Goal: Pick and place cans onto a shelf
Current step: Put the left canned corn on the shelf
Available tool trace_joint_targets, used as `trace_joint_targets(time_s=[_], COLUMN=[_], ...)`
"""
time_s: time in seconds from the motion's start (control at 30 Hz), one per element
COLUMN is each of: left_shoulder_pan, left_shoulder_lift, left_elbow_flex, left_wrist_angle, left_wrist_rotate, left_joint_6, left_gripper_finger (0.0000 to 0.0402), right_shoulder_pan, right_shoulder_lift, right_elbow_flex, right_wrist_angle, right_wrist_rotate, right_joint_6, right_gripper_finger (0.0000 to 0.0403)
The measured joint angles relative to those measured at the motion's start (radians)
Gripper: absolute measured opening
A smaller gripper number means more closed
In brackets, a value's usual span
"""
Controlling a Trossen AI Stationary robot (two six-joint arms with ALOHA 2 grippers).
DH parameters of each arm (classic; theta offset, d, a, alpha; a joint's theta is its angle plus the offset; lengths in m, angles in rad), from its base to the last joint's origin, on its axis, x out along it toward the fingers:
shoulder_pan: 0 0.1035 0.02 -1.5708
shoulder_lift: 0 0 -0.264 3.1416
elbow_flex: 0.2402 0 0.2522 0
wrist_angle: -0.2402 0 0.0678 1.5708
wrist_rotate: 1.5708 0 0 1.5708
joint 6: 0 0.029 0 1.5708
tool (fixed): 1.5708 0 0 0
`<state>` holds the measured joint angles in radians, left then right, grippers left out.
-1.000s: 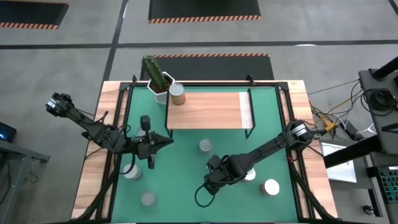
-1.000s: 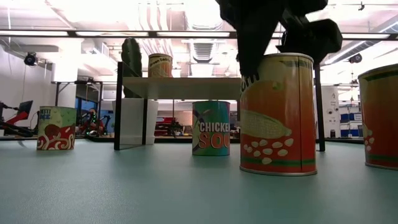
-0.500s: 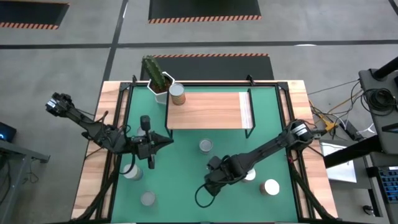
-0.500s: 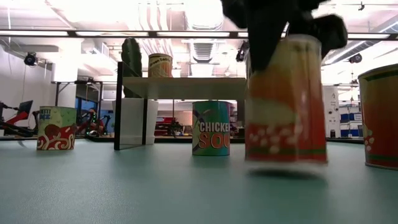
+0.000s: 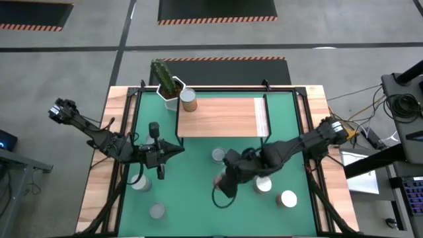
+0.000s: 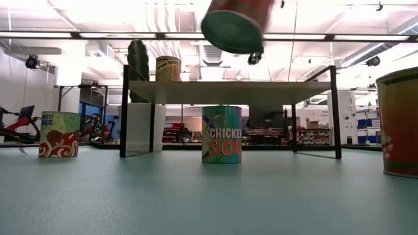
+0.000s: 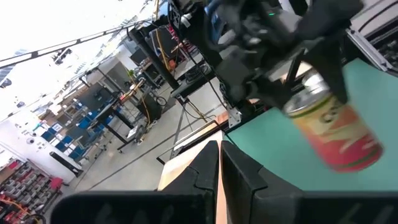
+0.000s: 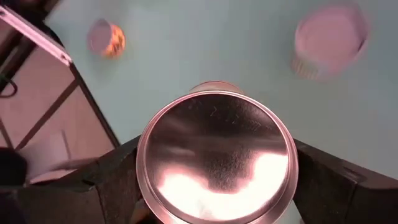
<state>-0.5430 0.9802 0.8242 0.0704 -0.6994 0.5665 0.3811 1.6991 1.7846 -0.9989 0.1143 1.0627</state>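
While a cactus pot (image 5: 169, 91) stands at one corner of the shelf (image 5: 221, 117), one can (image 5: 188, 100) already sits on the wood top beside it. Other cans wait on the green mat (image 5: 192, 192): a soup can (image 6: 221, 134) near the shelf's front edge, and more well apart (image 5: 288, 198). The right tool (image 5: 228, 177) pinches a red and yellow can (image 7: 333, 127) by its sides, lifted off the worktop and tilted, its shiny round end (image 8: 214, 158) showing. The left tool (image 5: 180, 148) hangs near the shelf, fingers pressed together, holding nothing.
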Motion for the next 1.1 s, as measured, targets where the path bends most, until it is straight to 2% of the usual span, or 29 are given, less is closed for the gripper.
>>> trace_joint_targets(time_s=[0.43, 0.73, 0.9, 1.1], left_shoulder_pan=[0.0, 0.0, 0.0, 0.0], left_shoulder_lift=[0.0, 0.0, 0.0, 0.0], left_elbow_flex=[0.0, 0.0, 0.0, 0.0], left_wrist_angle=[0.004, 0.004, 0.004, 0.003], left_wrist_rotate=[0.0, 0.0, 0.0, 0.0], left_joint_6=[-0.052, -0.052, -0.052, -0.052], left_gripper_finger=[0.0, 0.0, 0.0, 0.0], right_shoulder_pan=[-0.274, -0.46, -0.507, -0.519], right_shoulder_lift=[0.037, 0.039, 0.063, 0.111], right_elbow_flex=[0.262, 0.264, 0.263, 0.263], right_wrist_angle=[-0.188, -0.187, -0.187, -0.187], right_wrist_rotate=[0.002, 0.005, 0.001, -0.011], right_joint_6=[-0.518, -0.816, -0.956, -1.022], right_gripper_finger=[0.0324, 0.0325, 0.0325, 0.0325])
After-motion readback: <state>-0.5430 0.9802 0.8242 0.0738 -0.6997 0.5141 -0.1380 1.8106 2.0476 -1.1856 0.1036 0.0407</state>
